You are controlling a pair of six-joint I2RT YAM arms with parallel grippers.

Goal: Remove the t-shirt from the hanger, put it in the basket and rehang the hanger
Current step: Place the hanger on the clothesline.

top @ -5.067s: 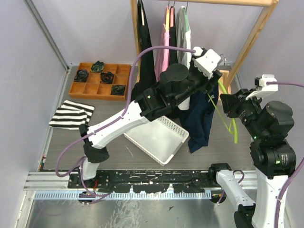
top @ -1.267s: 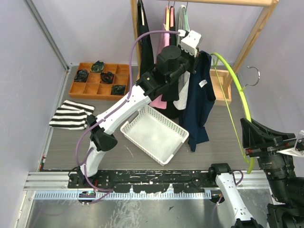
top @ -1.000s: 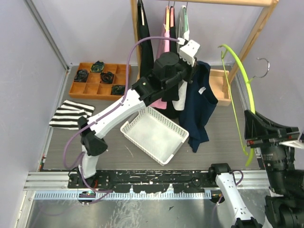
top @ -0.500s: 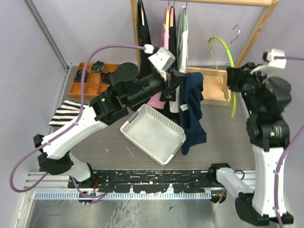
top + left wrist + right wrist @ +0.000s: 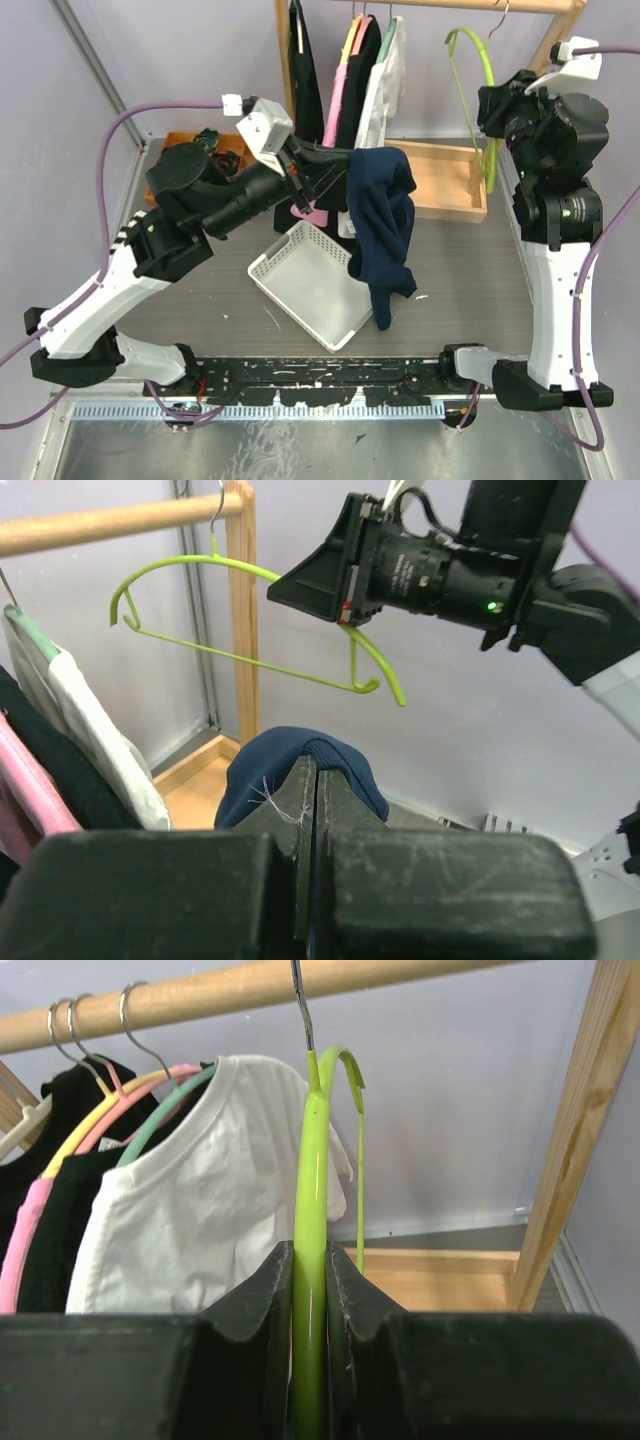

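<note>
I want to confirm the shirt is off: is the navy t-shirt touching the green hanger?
Apart. The left wrist view shows a clear gap between the navy t-shirt and the green hanger above it.

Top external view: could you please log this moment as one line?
left pincer: shut on navy-blue fabric t-shirt | right pincer: shut on lime-green plastic hanger | t-shirt: off hanger | hanger: hook at wooden rail

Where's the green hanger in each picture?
Top view: the hanger is at the top right, just under the wooden rail.
Left wrist view: the hanger is in the upper middle, below the rail.
Right wrist view: the hanger is dead centre, seen edge-on, under the rail.
Shared landmark: the rail.
</note>
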